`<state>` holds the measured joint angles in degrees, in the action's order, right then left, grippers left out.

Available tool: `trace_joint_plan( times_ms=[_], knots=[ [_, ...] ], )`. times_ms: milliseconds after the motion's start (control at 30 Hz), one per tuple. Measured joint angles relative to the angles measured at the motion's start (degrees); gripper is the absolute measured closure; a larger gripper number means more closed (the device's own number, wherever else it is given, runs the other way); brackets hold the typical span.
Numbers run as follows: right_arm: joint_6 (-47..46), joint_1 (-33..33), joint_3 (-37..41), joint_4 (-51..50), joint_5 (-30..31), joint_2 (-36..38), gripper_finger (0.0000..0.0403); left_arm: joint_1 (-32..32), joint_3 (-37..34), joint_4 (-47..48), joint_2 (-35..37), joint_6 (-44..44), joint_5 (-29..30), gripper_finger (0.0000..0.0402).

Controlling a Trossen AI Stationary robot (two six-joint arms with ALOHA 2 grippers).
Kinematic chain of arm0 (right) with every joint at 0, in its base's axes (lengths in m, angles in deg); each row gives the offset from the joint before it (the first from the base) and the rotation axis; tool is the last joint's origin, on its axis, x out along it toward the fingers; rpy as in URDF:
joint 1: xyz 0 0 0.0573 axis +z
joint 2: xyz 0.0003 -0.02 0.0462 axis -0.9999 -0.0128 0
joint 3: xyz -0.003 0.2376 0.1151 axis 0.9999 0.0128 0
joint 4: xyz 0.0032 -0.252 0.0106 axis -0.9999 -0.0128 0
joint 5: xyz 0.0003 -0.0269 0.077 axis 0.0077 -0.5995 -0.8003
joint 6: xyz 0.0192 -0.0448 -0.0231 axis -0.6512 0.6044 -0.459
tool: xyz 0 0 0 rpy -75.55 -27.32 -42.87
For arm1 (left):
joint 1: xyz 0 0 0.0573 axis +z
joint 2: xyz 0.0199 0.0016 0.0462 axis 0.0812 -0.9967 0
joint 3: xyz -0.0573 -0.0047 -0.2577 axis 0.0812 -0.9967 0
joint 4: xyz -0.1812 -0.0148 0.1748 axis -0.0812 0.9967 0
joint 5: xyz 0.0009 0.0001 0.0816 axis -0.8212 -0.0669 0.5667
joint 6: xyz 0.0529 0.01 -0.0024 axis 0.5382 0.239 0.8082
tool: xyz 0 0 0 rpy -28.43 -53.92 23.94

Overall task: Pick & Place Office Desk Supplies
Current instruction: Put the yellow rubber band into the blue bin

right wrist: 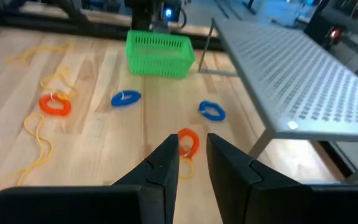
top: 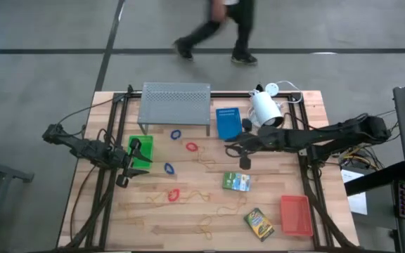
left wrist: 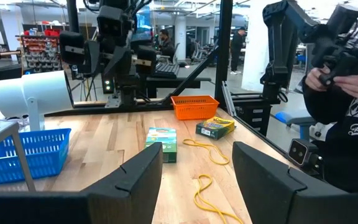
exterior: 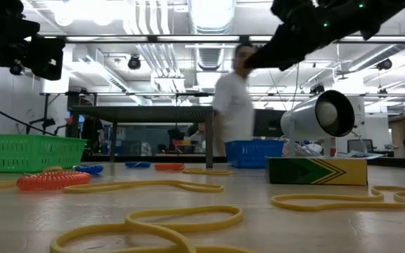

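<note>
1. The right gripper [top: 235,150] reaches toward table centre, hanging above the wood at about 3 o'clock from the red loop [top: 191,147]. Its jaws stand slightly apart and empty, lined up on that loop in the right wrist view, so I judge it the next pick.
2. The left gripper [top: 133,163] sits over the green tray [top: 143,152] at the table's 9 o'clock side, jaws wide apart, holding nothing (likely waiting).
3. Blue loops [top: 176,133] lie at 9 to 11 o'clock from the table's middle, near the grey shelf [top: 175,102]; tan rubber bands [top: 206,226] are strewn toward 6 o'clock.
4. Two card boxes [top: 236,182] sit right of centre, between the blue tray [top: 228,122] at 1 o'clock and the red-orange tray [top: 296,214] at 5 o'clock.
</note>
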<state>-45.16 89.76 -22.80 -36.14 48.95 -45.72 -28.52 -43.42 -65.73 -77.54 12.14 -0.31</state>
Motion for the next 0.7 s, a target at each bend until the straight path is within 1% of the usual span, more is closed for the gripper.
trace_joint_plan(
  times_ms=[200, 400, 533, 700],
  knots=[
    [0.3, 0.0, -2.8, 0.1, -1.6, -5.4, 0.0323, 0.0, 0.0, 0.0, 0.0, 0.0, 0.0, 0.0201],
    [0.8, 0.0, -3.5, 0.1, -2.6, -6.3, 0.0321, 0.0, 0.0, 0.0, 0.0, 0.0, 0.0, 0.0201],
    [1.6, 0.1, -3.3, 0.1, -3.0, -6.3, 0.0305, 0.0, 0.0, 0.0, 0.0, 0.0, 0.0, 0.0201],
    [3.1, 0.1, -3.3, 0.2, -3.5, -6.6, 0.0272, 0.0, 0.0, 0.0, 0.0, 0.0, 0.0, 0.0201]
  ],
)
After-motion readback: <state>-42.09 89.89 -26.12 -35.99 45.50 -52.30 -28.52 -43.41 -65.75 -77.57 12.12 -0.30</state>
